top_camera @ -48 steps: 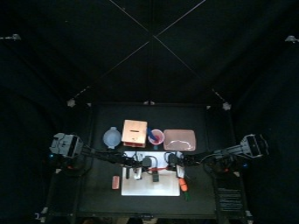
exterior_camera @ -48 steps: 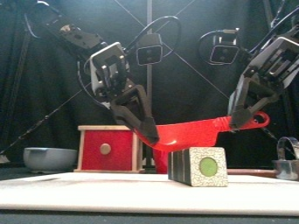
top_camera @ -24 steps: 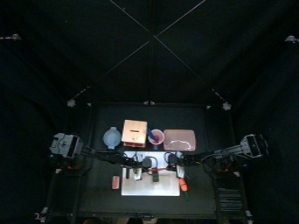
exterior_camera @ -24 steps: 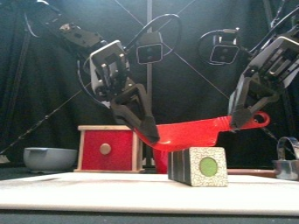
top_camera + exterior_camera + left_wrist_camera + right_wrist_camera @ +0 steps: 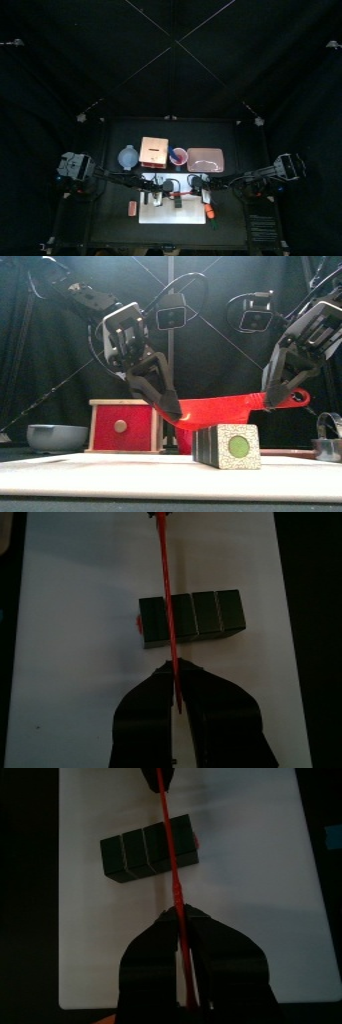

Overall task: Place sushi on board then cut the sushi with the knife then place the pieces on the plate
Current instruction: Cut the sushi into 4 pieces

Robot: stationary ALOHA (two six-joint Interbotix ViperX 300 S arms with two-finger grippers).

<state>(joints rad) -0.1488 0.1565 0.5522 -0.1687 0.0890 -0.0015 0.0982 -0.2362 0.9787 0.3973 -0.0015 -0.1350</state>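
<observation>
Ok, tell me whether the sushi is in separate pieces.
No, the sushi roll lies as one joined row of blocks on the white board, under the red knife.

You're working in a robotics lab booth: black curtains [image 5: 80, 60] are closing in a small black surface [image 5: 234, 135], left arm [image 5: 127, 336] and right arm [image 5: 305, 341] are hanging over it, and toy kitchen props are being used: sushi roll [image 5: 227, 446], toy knife [image 5: 234, 406], wooden box [image 5: 124, 426], white board [image 5: 134, 476].

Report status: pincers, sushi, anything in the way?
Left pincer and right pincer shut on red knife. Sushi roll whole on white board, knife over it. Nothing in the way.
</observation>
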